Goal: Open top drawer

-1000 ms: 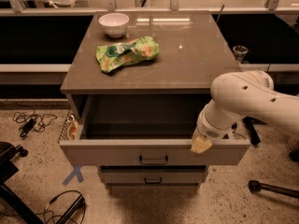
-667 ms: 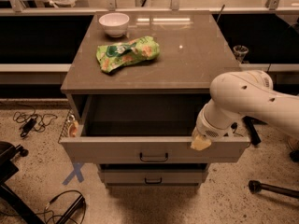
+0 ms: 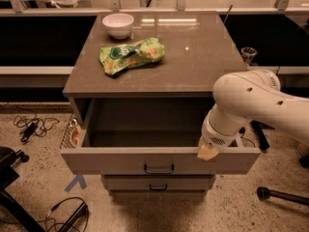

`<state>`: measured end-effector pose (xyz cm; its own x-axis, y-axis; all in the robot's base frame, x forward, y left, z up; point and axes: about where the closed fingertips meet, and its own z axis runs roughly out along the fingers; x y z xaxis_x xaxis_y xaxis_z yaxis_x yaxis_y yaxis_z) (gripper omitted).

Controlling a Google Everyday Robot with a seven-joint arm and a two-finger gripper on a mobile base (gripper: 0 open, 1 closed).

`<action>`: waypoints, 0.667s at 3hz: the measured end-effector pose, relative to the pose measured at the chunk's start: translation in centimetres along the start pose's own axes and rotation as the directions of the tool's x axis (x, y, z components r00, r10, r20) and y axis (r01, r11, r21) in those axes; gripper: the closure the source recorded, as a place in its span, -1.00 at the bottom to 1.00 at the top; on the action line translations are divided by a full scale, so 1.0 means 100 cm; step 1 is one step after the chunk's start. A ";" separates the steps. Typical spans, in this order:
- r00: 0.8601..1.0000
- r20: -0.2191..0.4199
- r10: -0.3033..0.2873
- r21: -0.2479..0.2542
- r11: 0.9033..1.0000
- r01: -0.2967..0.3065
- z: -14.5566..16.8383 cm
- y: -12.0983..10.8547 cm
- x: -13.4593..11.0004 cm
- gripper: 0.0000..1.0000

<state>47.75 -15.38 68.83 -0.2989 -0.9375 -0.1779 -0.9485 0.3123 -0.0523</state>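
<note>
The top drawer (image 3: 116, 161) of the grey-brown cabinet stands pulled far out toward me, and its inside looks bare. Its small dark bar handle (image 3: 158, 169) sits at the centre of the front. My gripper (image 3: 208, 152) hangs from the white arm (image 3: 251, 100) at the right end of the drawer's front edge, well to the right of the handle. Only its pale yellowish tip shows below the wrist, at the top of the drawer front.
A white bowl (image 3: 118, 24) and a green snack bag (image 3: 131, 55) lie on the cabinet top (image 3: 193, 57). A narrower drawer (image 3: 158, 183) sits shut below. Cables (image 3: 31, 126) and a dark stand (image 3: 9, 178) are on the floor to the left, and a dark rod (image 3: 282, 195) to the right.
</note>
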 end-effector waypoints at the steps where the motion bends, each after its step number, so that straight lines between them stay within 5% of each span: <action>1: 0.996 -0.030 -0.090 0.007 0.996 0.090 -0.010 0.021 -0.003 1.00; 2: 0.996 -0.030 -0.090 0.007 0.996 0.090 -0.010 0.021 -0.003 1.00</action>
<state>45.75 -14.58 69.75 -0.2155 -0.9660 -0.1429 -0.9708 0.2277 -0.0755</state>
